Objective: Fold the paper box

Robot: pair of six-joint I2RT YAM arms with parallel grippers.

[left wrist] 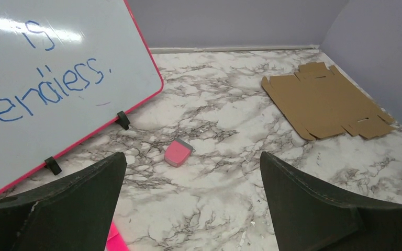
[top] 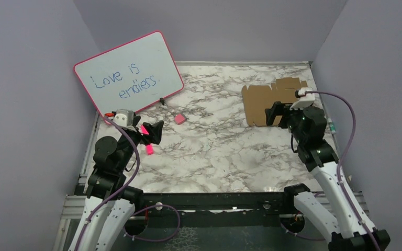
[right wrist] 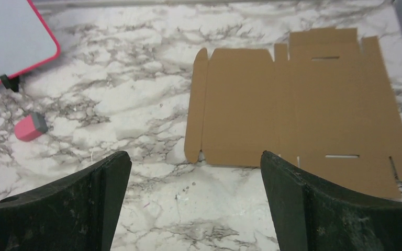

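Observation:
The paper box (top: 264, 102) lies flat and unfolded on the marble table at the back right, a plain brown cardboard sheet with creases, slots and notched tabs. In the right wrist view the paper box (right wrist: 298, 110) lies just beyond my fingers. My right gripper (top: 275, 113) hovers over the sheet's near edge, its jaws wide open (right wrist: 194, 155) with only table between them. At the left side of the table my left gripper (top: 153, 132) also stands open (left wrist: 192, 157) and holds nothing. From there the box (left wrist: 322, 102) is far off to the right.
A pink-framed whiteboard (top: 128, 70) with blue writing leans at the back left on small black feet. A pink eraser (top: 180, 119) lies ahead of the left gripper. A bright pink object (top: 149, 149) lies beside the left fingers. Lilac walls enclose the table (top: 214, 151).

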